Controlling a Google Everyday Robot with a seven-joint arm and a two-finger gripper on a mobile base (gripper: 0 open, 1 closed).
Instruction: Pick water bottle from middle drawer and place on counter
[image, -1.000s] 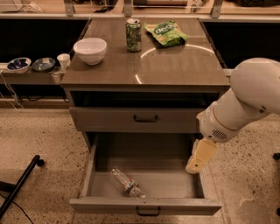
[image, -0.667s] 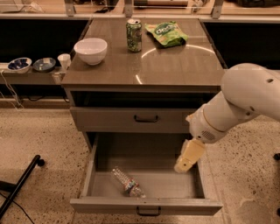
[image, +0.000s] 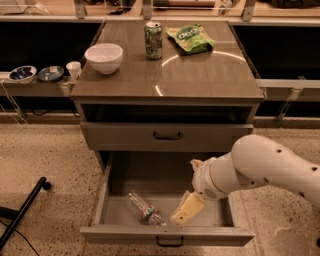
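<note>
The clear water bottle (image: 146, 208) lies on its side on the floor of the open middle drawer (image: 167, 234), left of centre, its label band near the lower end. My gripper (image: 184, 211) hangs inside the drawer at the end of the white arm, just right of the bottle and apart from it. The glossy grey-brown counter (image: 200, 75) tops the cabinet above.
On the counter stand a white bowl (image: 104, 57), a green soda can (image: 153, 40) and a green snack bag (image: 191, 38). A shallower shut drawer front (image: 167, 136) sits above the open one. Small bowls and a cup (image: 73, 70) rest on a shelf at left. A black bar (image: 22, 214) lies on the floor.
My arm has swung left and down, carrying the gripper from the drawer's right side to the drawer's middle, close beside the bottle. The bottle has not moved.
</note>
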